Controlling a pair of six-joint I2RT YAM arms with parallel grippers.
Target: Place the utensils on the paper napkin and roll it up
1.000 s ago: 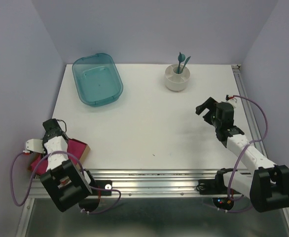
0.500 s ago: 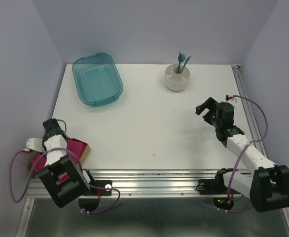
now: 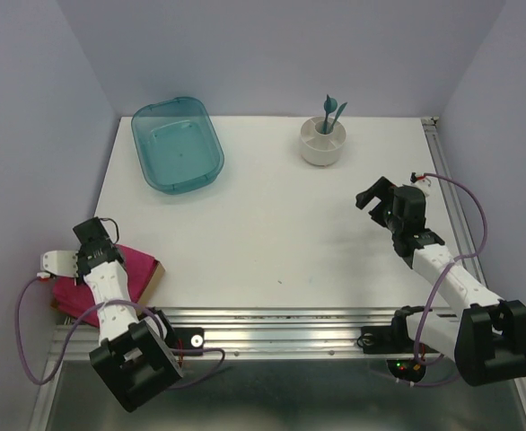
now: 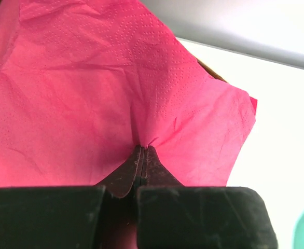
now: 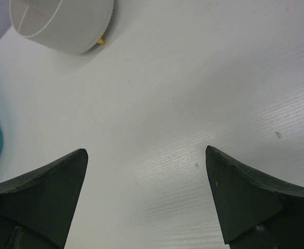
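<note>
My left gripper (image 4: 143, 148) is shut, its tips pinching a puckered fold of the magenta-pink paper napkin (image 4: 90, 93). In the top view this gripper (image 3: 89, 255) points down at the pink napkins (image 3: 133, 269) on the table's front-left corner, and its fingertips are hidden under the wrist. The dark-teal utensils (image 3: 333, 111) stand upright in a white cup (image 3: 323, 142) at the back right. My right gripper (image 3: 372, 194) hovers open over the bare table on the right, nothing between its fingers (image 5: 147, 153). The cup's base (image 5: 64, 23) shows at the upper left of the right wrist view.
A translucent teal tray (image 3: 178, 144) lies at the back left of the white table (image 3: 272, 224). A brown holder edge (image 3: 156, 270) borders the pink napkins. Purple cables loop beside both arm bases.
The left gripper has closed onto the napkin, and the left arm has risen slightly, uncovering more pink paper. The right arm has not moved.
</note>
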